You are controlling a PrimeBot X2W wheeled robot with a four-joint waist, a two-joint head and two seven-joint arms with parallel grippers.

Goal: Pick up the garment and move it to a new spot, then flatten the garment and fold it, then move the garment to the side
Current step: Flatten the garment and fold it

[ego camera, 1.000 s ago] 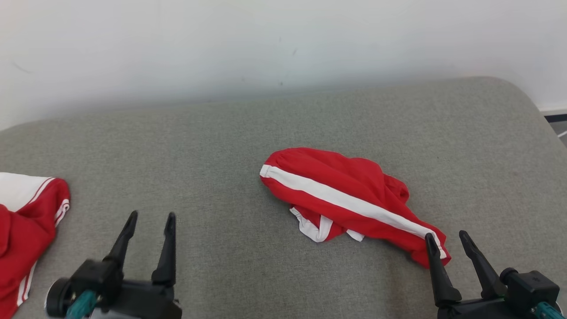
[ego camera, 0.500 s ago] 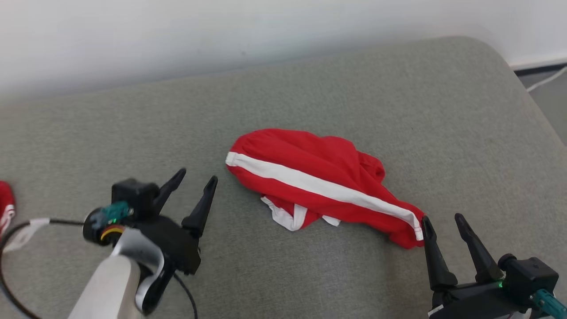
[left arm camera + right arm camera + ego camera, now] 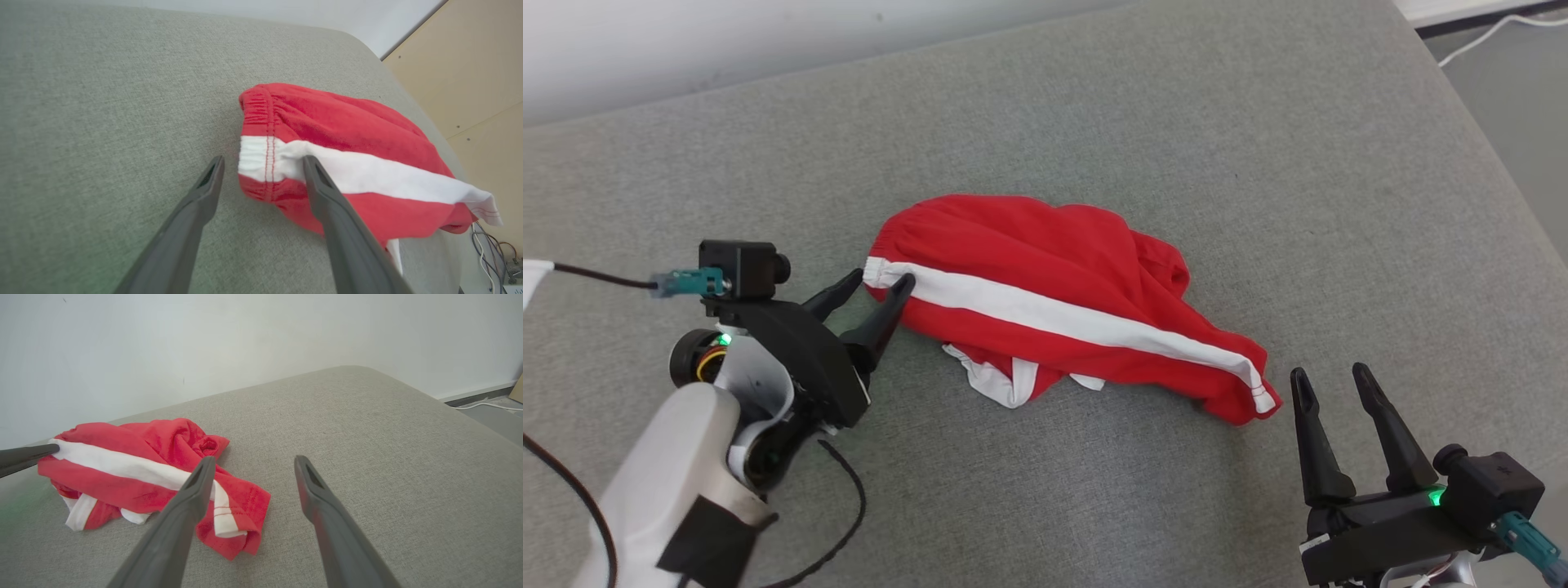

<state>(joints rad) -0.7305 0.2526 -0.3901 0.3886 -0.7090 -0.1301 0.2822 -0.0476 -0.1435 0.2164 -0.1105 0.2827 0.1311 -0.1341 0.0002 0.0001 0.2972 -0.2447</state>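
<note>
Since a second before, the left pincer [image 3: 880, 279] had come across from the lower left of the head view to the waistband end of the red shorts [image 3: 1054, 253]; the head camera had turned as well, so the whole picture had shifted. That pincer stood wide open and held nothing. Its two dark fingers straddled the gathered waistband, one tip lying over the white stripe [image 3: 1045, 314] and the other beside the cloth above the grey cushion [image 3: 1176, 122]. Whether the tip pressed on the cloth could not be told. The right pincer [image 3: 1330, 372] was wide open too and empty, just beside the crumpled leg end of the shorts and not touching it.

The shorts lay bunched near the middle of the cushion, the stripe running along them and a white-edged hem poking out underneath. The left wrist view showed the waistband stitching up close, and beyond the cushion a pale wooden panel [image 3: 470, 73] with loose wires [image 3: 486, 245] below it. The right wrist view showed a finger of the left pincer against the stripe's end. A white wall [image 3: 645, 49] stood behind the cushion, and a white cord [image 3: 1486, 33] lay on the grey floor [image 3: 1519, 106].
</note>
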